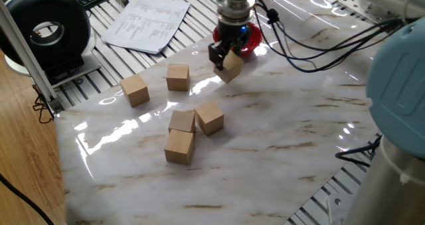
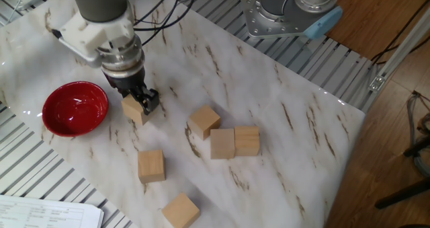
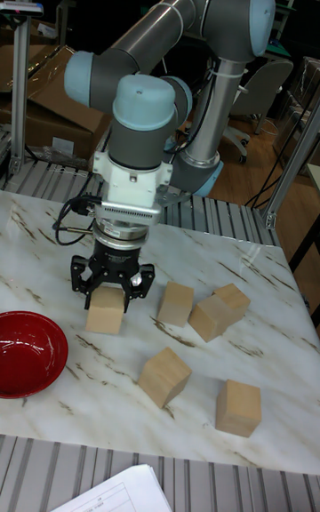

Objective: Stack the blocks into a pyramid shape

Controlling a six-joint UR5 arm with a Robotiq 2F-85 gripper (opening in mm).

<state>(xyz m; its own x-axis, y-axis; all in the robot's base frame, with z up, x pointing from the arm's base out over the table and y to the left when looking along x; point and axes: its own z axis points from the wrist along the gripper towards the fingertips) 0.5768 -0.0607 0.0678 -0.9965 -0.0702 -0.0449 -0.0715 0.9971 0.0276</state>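
Leftmost in the tall fixed view, the red bowl (image 3: 27, 352) sits at the table's (image 3: 258, 268) edge. Just beside it the gripper (image 3: 111, 288) points straight down, pinching one wooden cube (image 3: 105, 312) — lifted or resting, I cannot tell. Five more cubes (image 3: 176, 303) lie scattered right and nearer — bare marble stretches behind.
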